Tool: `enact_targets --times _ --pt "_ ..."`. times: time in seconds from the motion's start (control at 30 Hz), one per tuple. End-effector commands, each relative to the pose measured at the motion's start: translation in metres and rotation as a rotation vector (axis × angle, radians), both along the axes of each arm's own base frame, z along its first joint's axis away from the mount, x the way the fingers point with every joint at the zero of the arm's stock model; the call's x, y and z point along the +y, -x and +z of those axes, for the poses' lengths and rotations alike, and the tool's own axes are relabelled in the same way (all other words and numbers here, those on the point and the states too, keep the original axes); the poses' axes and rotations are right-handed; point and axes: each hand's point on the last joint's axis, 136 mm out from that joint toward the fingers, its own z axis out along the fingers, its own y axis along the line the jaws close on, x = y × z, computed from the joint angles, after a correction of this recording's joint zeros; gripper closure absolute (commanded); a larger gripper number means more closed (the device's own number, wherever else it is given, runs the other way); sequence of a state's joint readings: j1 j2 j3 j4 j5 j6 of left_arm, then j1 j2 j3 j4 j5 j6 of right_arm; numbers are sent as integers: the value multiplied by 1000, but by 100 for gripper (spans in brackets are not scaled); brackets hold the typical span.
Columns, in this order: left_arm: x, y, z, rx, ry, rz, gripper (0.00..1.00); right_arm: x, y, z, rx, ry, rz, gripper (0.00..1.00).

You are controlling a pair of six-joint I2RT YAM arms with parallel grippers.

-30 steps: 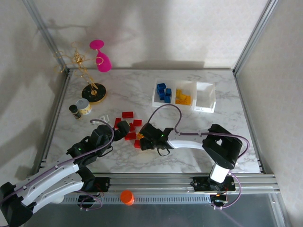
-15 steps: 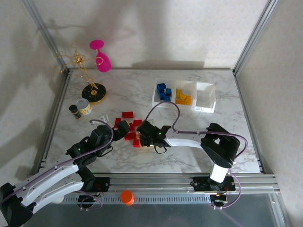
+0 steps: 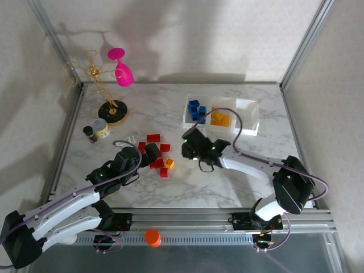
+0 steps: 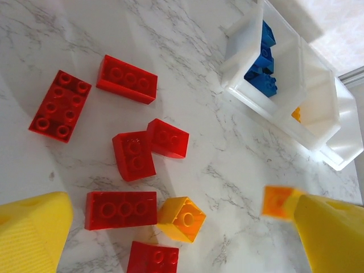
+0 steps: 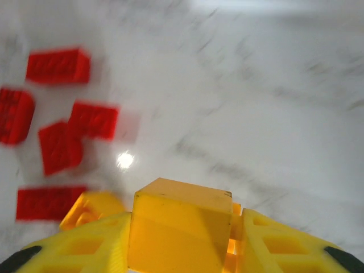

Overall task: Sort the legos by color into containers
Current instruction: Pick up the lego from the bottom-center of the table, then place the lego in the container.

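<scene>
My right gripper (image 3: 192,149) pinches a yellow brick (image 5: 179,227) above the middle of the desk (image 3: 159,108), so I judge this the carry step. Next it must reach the middle tray of the containers (image 3: 248,131) near the far right corner and let go there. My left gripper (image 3: 152,152) hangs spread over the red bricks (image 4: 126,78). The right wrist picture is smeared, and the orange blur (image 4: 278,200) beside that gripper's finger (image 4: 330,233) is a loose yellow brick.

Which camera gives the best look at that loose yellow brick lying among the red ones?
Left wrist: the yellow brick is close and sharp, lying beside red ones. From the top it is tiny; the right wrist blurs it, partly hidden.
</scene>
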State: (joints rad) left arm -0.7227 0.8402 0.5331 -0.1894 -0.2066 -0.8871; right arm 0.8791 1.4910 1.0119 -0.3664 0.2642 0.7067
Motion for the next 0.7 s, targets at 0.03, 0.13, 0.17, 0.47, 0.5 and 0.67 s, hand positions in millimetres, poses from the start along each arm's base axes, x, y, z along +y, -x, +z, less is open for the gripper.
enact_targets --times 0.03,0.13,0.17,0.47,0.5,0.67 --pt "-22 -17 28 -62 55 -46 0 -56 -42 19 -54 44 -131 57" --pt "-32 -24 30 -60 48 -71 0 -85 -82 39 -120 39 -214 56" --pt "-35 -27 30 -63 46 -75 0 -97 -96 41 -130 38 -246 56" --pt "-62 -48 26 -47 31 -121 0 -138 -203 27 -167 83 -346 58" --pt "-64 -49 24 -43 30 -126 0 -139 -212 26 -165 91 -351 58" --pt "-68 -55 21 -37 17 -127 0 -145 -244 12 -165 149 -364 54"
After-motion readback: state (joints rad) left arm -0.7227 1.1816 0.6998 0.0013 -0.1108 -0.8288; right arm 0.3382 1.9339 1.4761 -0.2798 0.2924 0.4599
